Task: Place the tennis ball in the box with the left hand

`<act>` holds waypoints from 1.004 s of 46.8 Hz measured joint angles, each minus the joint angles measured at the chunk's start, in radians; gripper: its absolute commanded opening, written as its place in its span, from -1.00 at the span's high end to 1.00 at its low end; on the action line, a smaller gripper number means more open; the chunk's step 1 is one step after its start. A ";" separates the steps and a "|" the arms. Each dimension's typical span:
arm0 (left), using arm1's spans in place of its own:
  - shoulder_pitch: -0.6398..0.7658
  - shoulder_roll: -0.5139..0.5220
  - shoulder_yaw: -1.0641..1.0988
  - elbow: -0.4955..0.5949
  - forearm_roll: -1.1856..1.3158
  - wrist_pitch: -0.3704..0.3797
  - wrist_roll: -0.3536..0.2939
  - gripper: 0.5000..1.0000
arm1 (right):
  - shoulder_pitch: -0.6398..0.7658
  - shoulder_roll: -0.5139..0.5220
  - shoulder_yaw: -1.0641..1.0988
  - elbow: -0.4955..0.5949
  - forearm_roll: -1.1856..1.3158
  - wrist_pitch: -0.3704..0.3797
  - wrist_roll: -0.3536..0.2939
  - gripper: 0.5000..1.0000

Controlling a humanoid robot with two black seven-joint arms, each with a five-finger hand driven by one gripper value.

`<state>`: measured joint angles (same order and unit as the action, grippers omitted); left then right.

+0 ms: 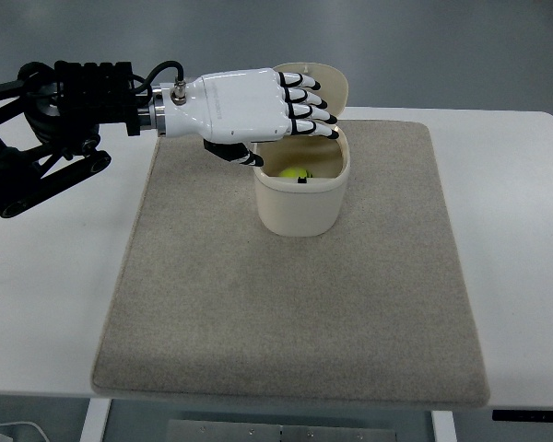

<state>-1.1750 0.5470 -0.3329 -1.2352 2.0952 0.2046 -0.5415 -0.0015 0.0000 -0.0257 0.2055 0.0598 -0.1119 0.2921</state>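
The left robot hand hovers with fingers extended, holding nothing, over the open cream box — the tennis ball lies inside, just below its fingertips. Lifting away carelessly, the thumb might snag the rim and tip the box.

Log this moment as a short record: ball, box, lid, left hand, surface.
tennis ball: inside the box, resting at the bottom
box: cream, upright on the mat
lid: open, tipped back behind the hand
left hand: over the box's rear rim, fingers extended, holding nothing
mat: beige, on a white table
right hand: not in view
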 measured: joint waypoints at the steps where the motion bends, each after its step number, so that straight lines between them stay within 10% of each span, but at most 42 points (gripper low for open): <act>1: 0.001 0.001 0.000 -0.001 -0.001 0.000 0.000 -0.76 | 0.000 0.000 0.000 0.000 0.000 0.000 0.000 -0.75; 35: 0.180 0.309 0.009 -0.115 -0.660 -0.017 -0.004 -0.97 | 0.000 0.000 0.000 0.000 0.000 0.000 0.000 -0.75; 47: 0.198 0.322 0.012 -0.016 -1.271 -0.299 -0.001 -0.97 | 0.000 0.000 0.000 0.000 0.000 0.000 0.000 -0.75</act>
<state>-0.9772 0.8692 -0.3213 -1.2515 0.8240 -0.0940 -0.5429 -0.0015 0.0000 -0.0259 0.2056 0.0598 -0.1118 0.2924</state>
